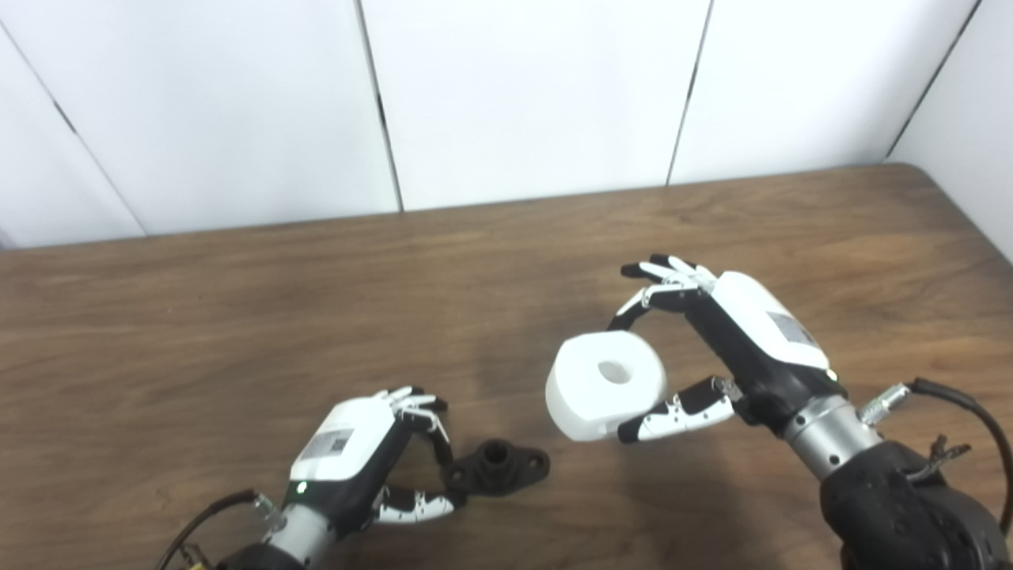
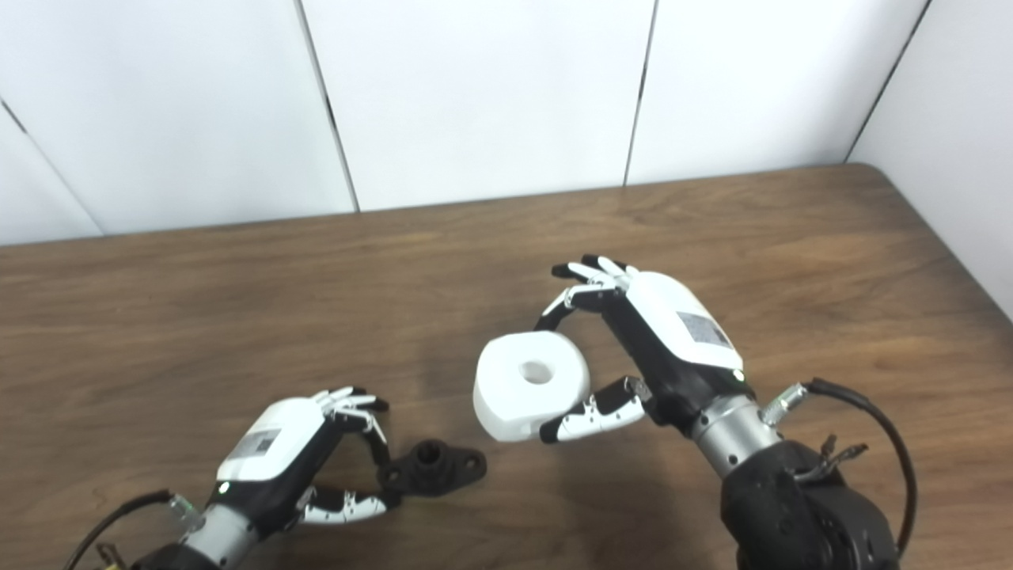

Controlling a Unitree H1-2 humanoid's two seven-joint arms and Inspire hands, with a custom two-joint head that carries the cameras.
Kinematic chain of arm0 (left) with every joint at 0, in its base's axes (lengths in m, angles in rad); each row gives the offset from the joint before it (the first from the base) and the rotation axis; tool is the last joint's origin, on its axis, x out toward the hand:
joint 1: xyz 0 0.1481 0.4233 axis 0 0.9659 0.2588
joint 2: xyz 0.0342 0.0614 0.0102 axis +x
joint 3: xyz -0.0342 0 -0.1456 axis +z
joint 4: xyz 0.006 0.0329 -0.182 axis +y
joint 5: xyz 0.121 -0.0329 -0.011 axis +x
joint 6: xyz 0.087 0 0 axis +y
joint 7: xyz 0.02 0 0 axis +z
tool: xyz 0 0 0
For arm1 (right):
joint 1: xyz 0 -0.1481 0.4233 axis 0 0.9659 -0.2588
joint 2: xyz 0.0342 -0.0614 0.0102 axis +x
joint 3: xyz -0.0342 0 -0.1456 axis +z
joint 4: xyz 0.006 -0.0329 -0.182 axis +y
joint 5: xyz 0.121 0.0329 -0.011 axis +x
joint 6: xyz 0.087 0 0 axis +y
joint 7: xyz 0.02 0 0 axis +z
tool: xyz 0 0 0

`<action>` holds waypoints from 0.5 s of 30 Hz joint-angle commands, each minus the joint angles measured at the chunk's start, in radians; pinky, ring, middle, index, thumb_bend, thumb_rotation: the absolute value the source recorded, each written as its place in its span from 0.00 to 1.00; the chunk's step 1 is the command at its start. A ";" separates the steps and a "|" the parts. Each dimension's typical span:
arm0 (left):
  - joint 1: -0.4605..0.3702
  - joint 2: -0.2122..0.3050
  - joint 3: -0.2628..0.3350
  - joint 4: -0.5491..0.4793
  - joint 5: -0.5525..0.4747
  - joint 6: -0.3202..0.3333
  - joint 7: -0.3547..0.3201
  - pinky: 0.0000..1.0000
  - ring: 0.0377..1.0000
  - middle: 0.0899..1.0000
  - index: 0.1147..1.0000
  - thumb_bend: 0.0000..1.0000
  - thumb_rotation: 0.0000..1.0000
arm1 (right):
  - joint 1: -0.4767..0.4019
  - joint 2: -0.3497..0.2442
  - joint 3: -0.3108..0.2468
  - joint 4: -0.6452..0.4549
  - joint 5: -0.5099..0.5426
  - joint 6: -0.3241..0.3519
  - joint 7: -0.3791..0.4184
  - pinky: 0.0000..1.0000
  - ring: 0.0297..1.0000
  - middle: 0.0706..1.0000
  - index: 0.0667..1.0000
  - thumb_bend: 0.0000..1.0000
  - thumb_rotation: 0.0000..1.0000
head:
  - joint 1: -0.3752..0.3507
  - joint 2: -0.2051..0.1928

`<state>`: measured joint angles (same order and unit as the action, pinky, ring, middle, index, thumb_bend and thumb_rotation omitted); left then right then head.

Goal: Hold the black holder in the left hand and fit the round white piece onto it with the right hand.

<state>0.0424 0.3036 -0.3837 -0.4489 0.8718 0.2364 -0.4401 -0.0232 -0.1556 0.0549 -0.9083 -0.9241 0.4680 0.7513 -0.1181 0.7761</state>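
The black holder (image 1: 497,467) is lying on the wooden table (image 1: 237,317), with the left hand (image 1: 372,455) pinching its near end between finger and thumb. Up to its right, the right hand (image 1: 712,348) is gripping the round white piece (image 1: 605,384) above the table, hole facing upward.

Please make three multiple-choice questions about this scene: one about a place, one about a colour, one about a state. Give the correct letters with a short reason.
1. Where is the holder?
A. on the table, at the left hand's fingertips
B. under the white piece
C. at the far edge

2. What colour is the round piece?
A. black
B. white
C. brown

3. What is the right hand doing?
A. resting open
B. holding the round piece
C. holding the holder

Answers: 1 A, the left hand pinches its end on the table. 2 B, it is plainly white. 3 B, thumb and fingers grip it.
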 commanded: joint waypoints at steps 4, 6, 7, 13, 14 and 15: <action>0.004 -0.006 -0.032 0.027 0.005 0.039 -0.083 0.92 0.92 0.83 0.42 0.52 0.05 | -0.034 0.028 -0.002 -0.042 -0.014 -0.023 0.008 1.00 0.97 0.88 0.45 0.52 0.13 | 0.005 0.017; -0.002 -0.007 -0.036 0.029 0.008 0.042 -0.087 0.92 0.92 0.83 0.42 0.52 0.05 | -0.040 0.042 0.002 -0.042 -0.031 -0.029 0.019 1.00 0.97 0.87 0.45 0.52 0.13 | 0.007 0.021; -0.004 -0.008 -0.037 0.030 0.008 0.045 -0.088 0.92 0.92 0.83 0.42 0.52 0.05 | -0.042 0.049 0.003 -0.042 -0.037 -0.032 0.024 0.99 0.97 0.87 0.45 0.52 0.14 | 0.008 0.025; -0.015 -0.015 -0.043 0.033 0.011 0.059 -0.099 0.92 0.92 0.83 0.42 0.52 0.05 | -0.051 0.091 0.012 -0.042 -0.075 -0.042 0.061 1.00 0.97 0.87 0.45 0.52 0.14 | 0.014 0.036; -0.016 -0.016 -0.043 0.033 0.013 0.060 -0.100 0.92 0.92 0.83 0.42 0.52 0.05 | -0.052 0.096 0.013 -0.042 -0.079 -0.045 0.064 1.00 0.97 0.87 0.45 0.52 0.14 | 0.014 0.036; -0.016 -0.019 -0.043 0.032 0.013 0.062 -0.102 0.91 0.92 0.83 0.42 0.52 0.05 | -0.052 0.106 0.016 -0.042 -0.086 -0.045 0.070 1.00 0.97 0.87 0.45 0.52 0.14 | 0.015 0.038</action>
<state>0.0129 0.2857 -0.4018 -0.4494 0.8907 0.2684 -0.4743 -0.0511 -0.0629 0.0679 -0.9112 -1.0002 0.4533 0.8250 -0.1028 0.8130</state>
